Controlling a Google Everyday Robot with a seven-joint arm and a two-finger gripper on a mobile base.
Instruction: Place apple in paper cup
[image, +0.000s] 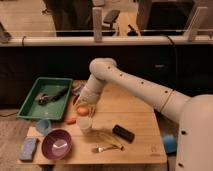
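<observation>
Wooden table (140, 117) carries the paper cup (84, 124); the claw (86, 103) hovers just above, apple (82, 110) at its tip, whether gripped I cannot tell. Release step, I judge; next, retreat straight up.

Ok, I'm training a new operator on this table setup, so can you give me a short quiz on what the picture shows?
1. True or false: the purple bowl sits inside the green tray.
2. The gripper hangs right above which thing? A) purple bowl B) paper cup C) green tray
3. Fill in: the small round fruit at the gripper, just over the paper cup's mouth, is an ____.
Key: 1 false; 2 B; 3 apple.
</observation>
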